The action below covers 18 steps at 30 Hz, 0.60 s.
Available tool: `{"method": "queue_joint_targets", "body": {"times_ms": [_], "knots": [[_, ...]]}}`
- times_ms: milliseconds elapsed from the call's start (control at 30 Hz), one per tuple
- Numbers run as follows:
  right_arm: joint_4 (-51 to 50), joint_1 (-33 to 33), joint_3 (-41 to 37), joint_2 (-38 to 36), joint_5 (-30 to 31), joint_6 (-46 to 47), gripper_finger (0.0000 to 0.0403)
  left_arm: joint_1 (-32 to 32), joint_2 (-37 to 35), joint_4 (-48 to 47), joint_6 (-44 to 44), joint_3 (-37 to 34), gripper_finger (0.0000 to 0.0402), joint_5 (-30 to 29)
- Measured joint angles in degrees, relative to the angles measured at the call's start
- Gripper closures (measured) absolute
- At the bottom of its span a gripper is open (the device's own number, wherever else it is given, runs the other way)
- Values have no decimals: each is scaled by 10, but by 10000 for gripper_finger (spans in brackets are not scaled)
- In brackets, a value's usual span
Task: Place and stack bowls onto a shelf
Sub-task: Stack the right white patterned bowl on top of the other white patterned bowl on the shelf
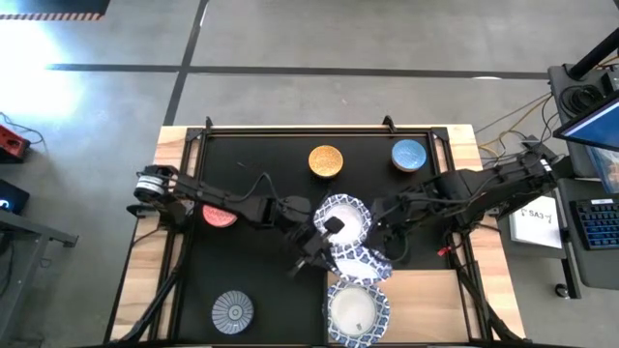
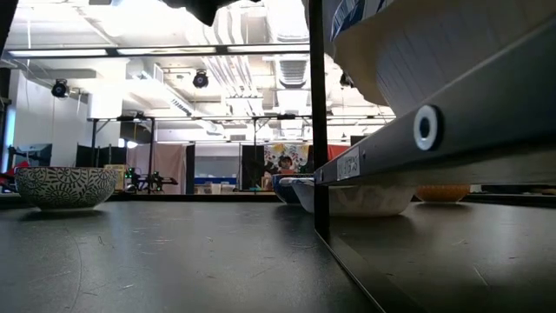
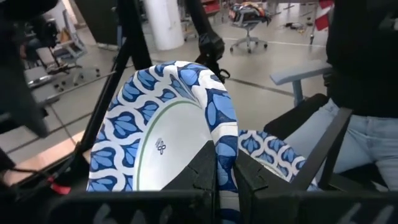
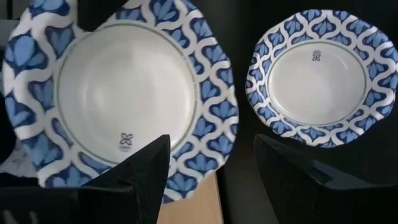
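Blue-rimmed bowl (image 3: 168,134) is pinched at its rim by the left claw (image 3: 225,177); stiff, glazed, likely slippery and breakable. Right claw (image 4: 211,171) hovers released above another.

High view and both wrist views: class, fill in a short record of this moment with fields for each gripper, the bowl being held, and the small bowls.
left gripper: shut on the rim of a large white bowl with blue patterned rim, held tilted
right gripper: open, above the large bowls
small bowls on the black mat: orange-yellow bowl, blue bowl, pink-red bowl, grey-striped bowl
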Motion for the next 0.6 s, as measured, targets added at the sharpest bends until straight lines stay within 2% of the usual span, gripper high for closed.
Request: {"method": "queue_joint_targets", "body": {"times_ms": [133, 333, 600], "knots": [[0, 0, 0, -3, 0, -2, 181, -20, 0, 3, 1, 0, 401, -11], [0, 0, 0, -3, 0, 25, 181, -53, 0, 14, 12, 0, 401, -123], [-1, 0, 0, -4, 0, 30, 181, -57, 1, 16, -22, 23, 401, -131]]}}
